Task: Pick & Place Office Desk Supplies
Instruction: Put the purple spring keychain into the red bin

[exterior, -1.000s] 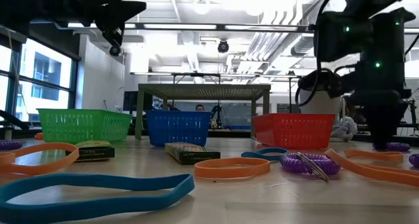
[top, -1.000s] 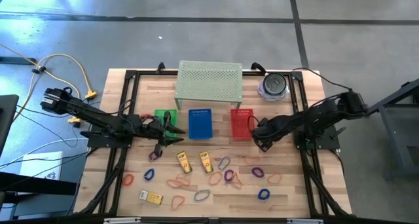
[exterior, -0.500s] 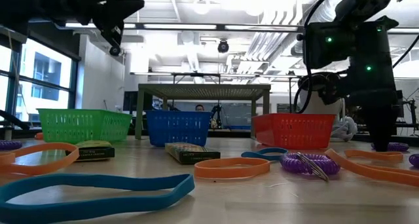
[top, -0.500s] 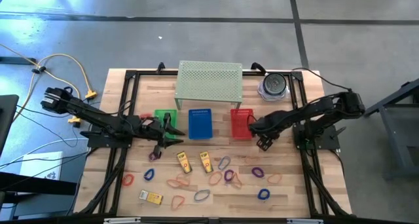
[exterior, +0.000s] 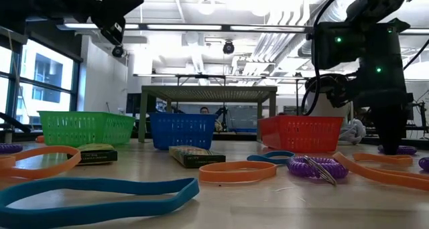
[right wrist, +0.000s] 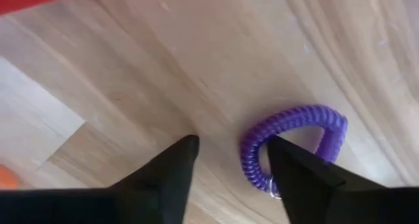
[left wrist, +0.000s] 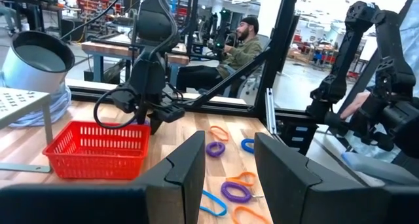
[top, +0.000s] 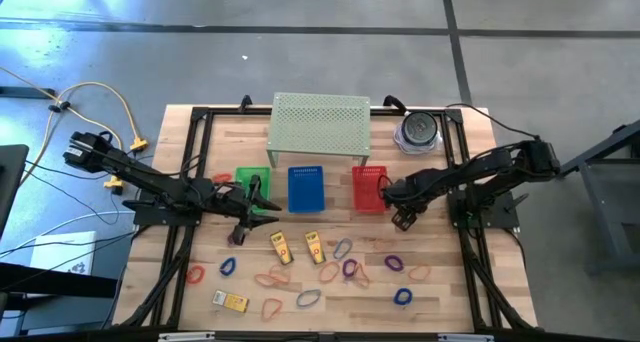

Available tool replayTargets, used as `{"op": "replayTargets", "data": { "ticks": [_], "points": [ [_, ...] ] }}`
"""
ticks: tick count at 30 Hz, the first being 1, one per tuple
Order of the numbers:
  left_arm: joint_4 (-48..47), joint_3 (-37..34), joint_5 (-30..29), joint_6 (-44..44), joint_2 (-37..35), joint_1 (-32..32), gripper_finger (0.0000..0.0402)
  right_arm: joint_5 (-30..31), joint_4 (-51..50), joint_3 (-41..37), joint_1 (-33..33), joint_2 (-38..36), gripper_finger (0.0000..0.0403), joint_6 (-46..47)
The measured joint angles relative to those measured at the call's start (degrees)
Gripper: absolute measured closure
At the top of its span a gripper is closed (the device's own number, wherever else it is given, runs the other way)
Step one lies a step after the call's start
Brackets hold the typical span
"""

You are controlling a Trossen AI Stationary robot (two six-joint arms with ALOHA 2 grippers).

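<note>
Evenly bright overhead, glare patch on floor (top: pixel 60 22) top left. Low view backlit by ceiling lights (exterior: pixel 201 8), arms in silhouette, nearest blue band (exterior: pixel 94 197) soft. Right wrist close-up blurred, faint shadows only.

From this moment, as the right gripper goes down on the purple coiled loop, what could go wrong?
1. In the right wrist view, one finger of the right gripper covers part of the purple coiled loop; closing may pinch only its edge, so it could slip out.
2. The red plastic basket is very near; lifting carelessly could bump it.
</note>
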Motion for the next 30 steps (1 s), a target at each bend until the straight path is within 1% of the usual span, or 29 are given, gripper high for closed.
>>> {"op": "replayTargets", "data": {
  "ticks": [8,9,13,16,18,21,24,30],
  "points": [
    [0.00,0.00,0.00,0.27,0.00,0.00,0.0274,0.17,-0.35,0.01,0.11,0.02,0.0371,-0.09],
    [0.00,0.00,0.00,0.27,0.00,0.00,0.0274,0.38,-0.49,0.00,0.11,0.02,0.0384,-0.44],
    [0.00,0.00,0.00,0.29,0.00,0.00,0.0274,3.13,-2.12,0.02,0.20,-0.33,0.0393,-2.56],
    [0.00,0.00,0.02,0.29,0.00,0.02,0.0274,3.59,-3.88,0.05,0.47,-1.57,0.0396,-2.59],
    [0.00,-0.02,0.02,0.31,0.00,0.02,0.0274,5.24,-9.42,0.49,1.61,-2.86,0.0398,-2.61],
    [0.01,-0.04,0.02,0.31,0.02,0.02,0.0274,7.53,-14.84,2.77,4.11,-5.12,0.0399,-1.58],
    [0.02,-0.07,0.02,0.34,0.02,0.02,0.0274,7.07,-22.97,4.66,6.50,-6.87,0.0399,1.85],
    [0.02,-0.07,0.02,0.34,0.02,0.03,0.0274,7.27,-27.72,9.83,11.27,-10.29,0.0399,5.25]
  ]
}}
